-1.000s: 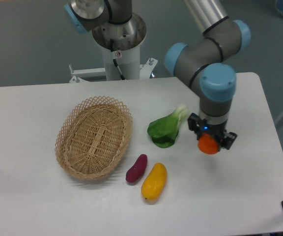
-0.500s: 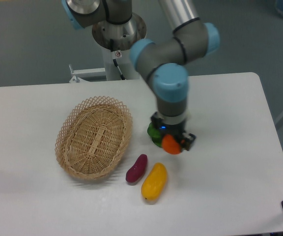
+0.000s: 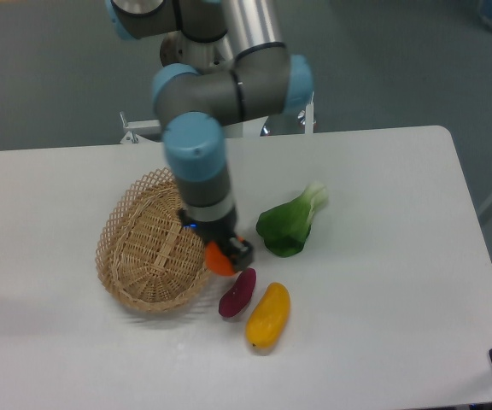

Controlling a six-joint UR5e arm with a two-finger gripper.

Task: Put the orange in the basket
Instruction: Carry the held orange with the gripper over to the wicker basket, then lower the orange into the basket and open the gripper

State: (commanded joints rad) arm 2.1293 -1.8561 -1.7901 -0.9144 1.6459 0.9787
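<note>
The orange [image 3: 219, 259] is a small bright-orange ball held in my gripper [image 3: 220, 254], which is shut on it. It hangs over the right rim of the oval tan wicker basket [image 3: 143, 248], well above the table. The arm's wrist hides the basket's upper right rim. The basket's inside shows no fruit.
A purple sweet potato [image 3: 237, 293] and a yellow-orange mango [image 3: 267, 315] lie just right of the basket's lower edge, below the gripper. A green leafy bok choy [image 3: 290, 222] lies further right. The robot base stands behind the table.
The gripper has carried the orange leftward, from right of the bok choy, over it, to the basket's right rim. The other things have not moved.
</note>
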